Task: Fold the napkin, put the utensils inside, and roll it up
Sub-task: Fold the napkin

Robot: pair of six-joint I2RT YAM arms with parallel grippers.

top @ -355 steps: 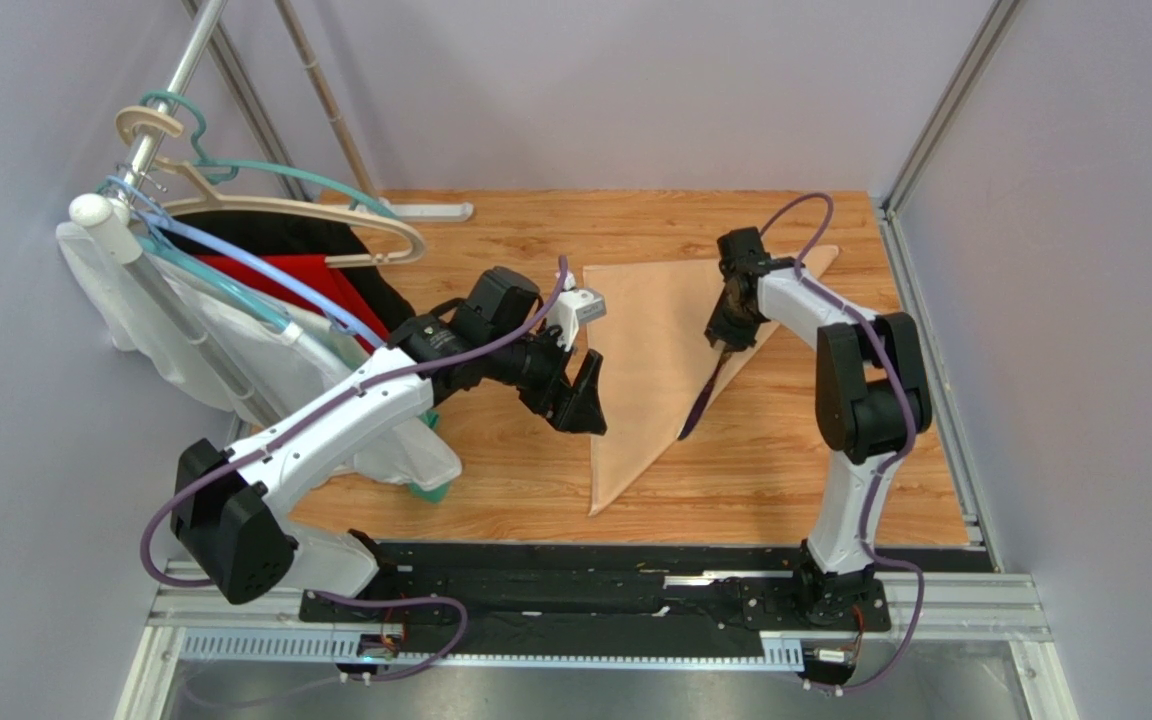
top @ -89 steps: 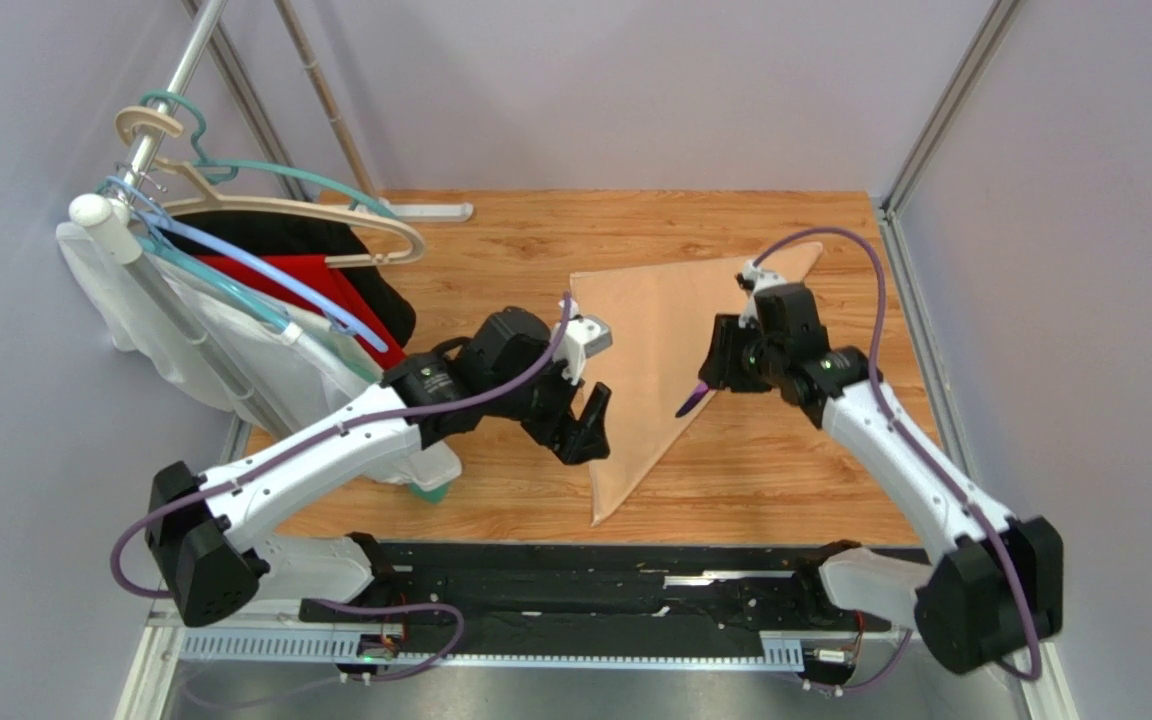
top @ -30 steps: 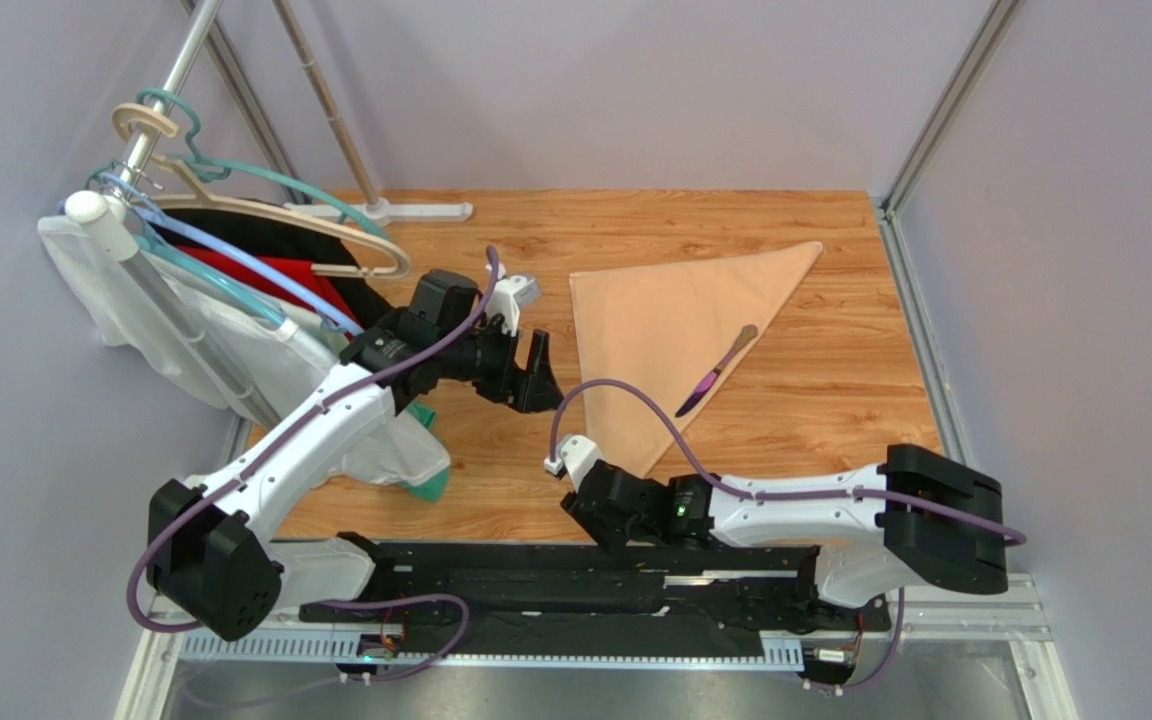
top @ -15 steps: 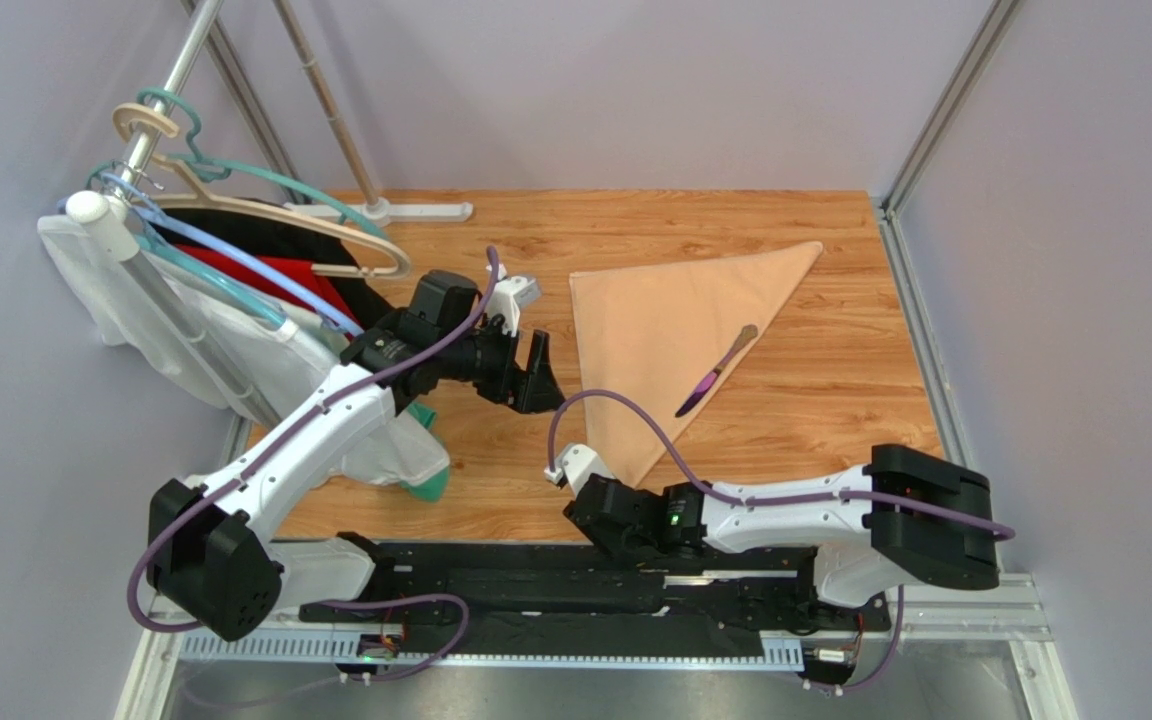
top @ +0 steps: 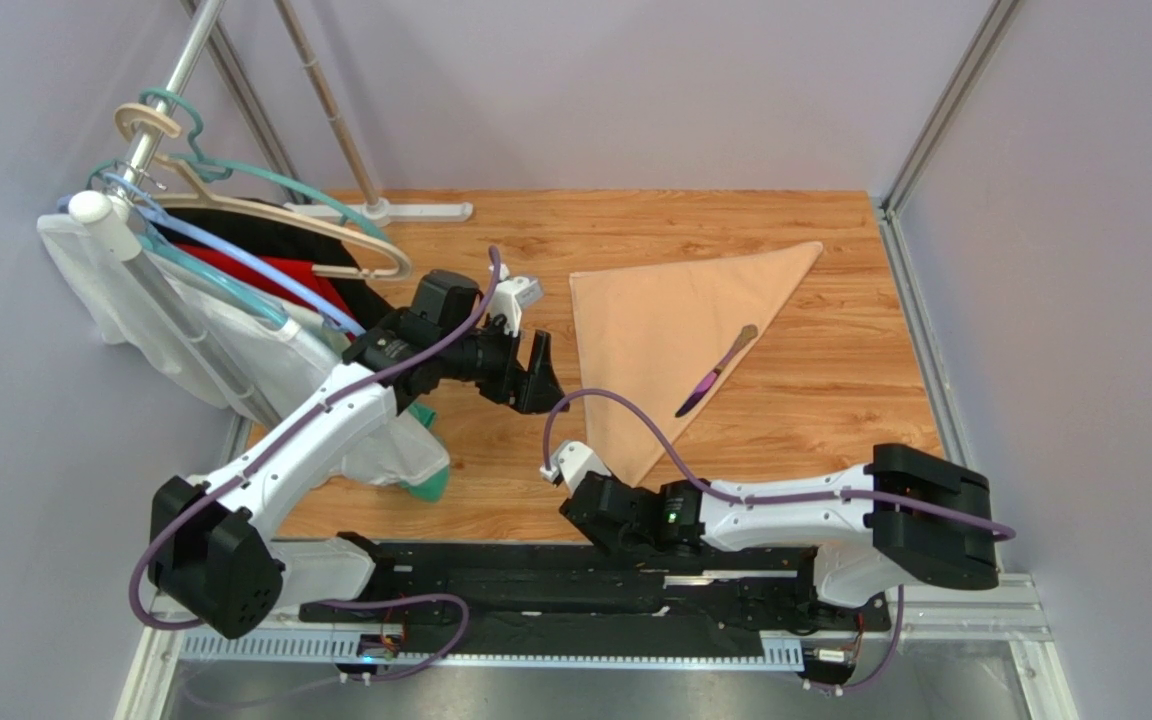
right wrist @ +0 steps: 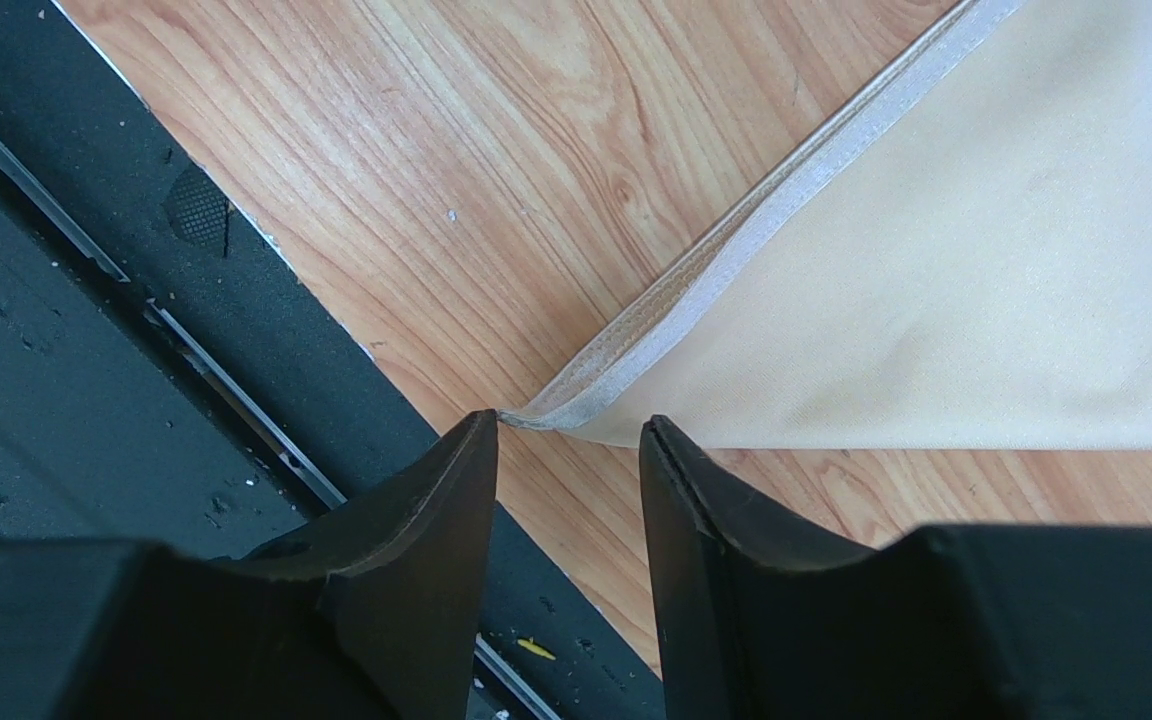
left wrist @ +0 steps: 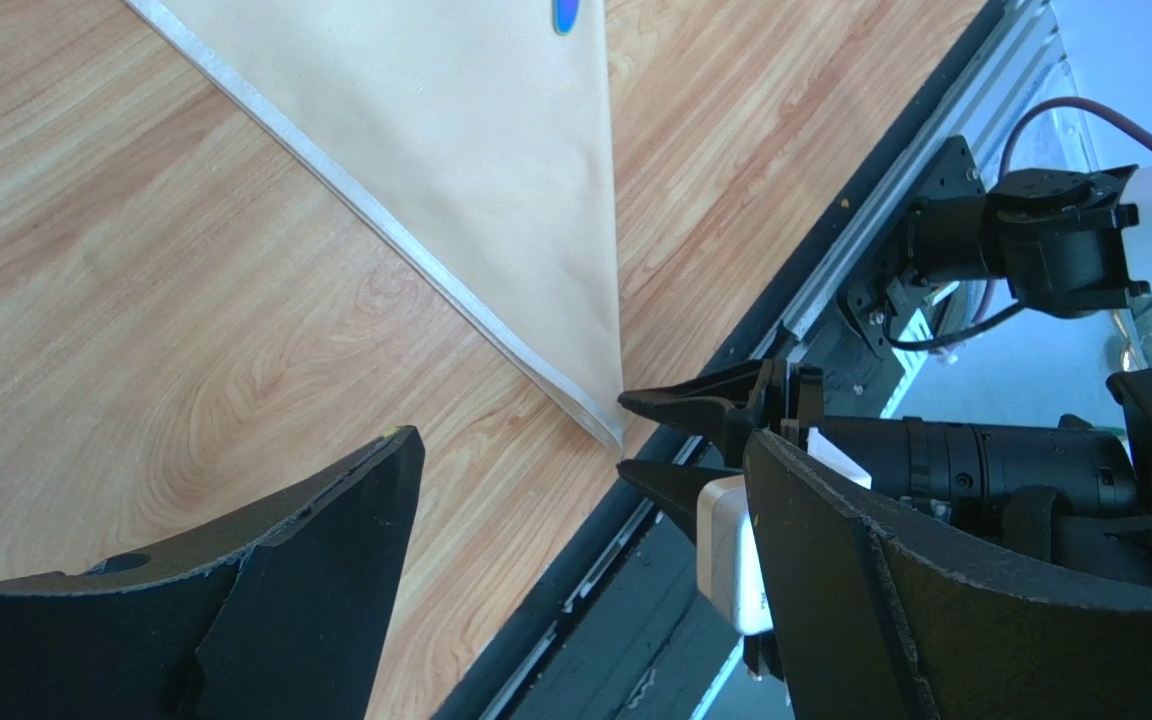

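1. The left gripper (top: pixel 542 381) hangs over the bare wood of the counter (top: pixel 838 450), left of the middle, with its jaws wide apart and holding nothing. I think it should come down on the left edge of the cloth and press there, so that the cloth does not slide when the other arm pulls.
2. The right gripper (right wrist: pixel 564 432) is low at the near edge of the counter. Its jaws have only a narrow gap and they grip nothing yet. The tip (right wrist: pixel 537 416) of the cloth lies just at this gap and touches one finger.
3. The napkin (top: pixel 665 315) is folded in a triangle. It lies flat from the middle of the counter toward the far right corner, with one point toward the near edge.
4. To do the step well, the right gripper should go a little further forward, so both layers of the tip are between the jaws, then close and lift only a little.
5. One utensil (top: pixel 717 371) lies along the right slanted edge of the napkin. Whether it is fully on the cloth I cannot tell. Carry the tip slowly over it, otherwise it may roll off.
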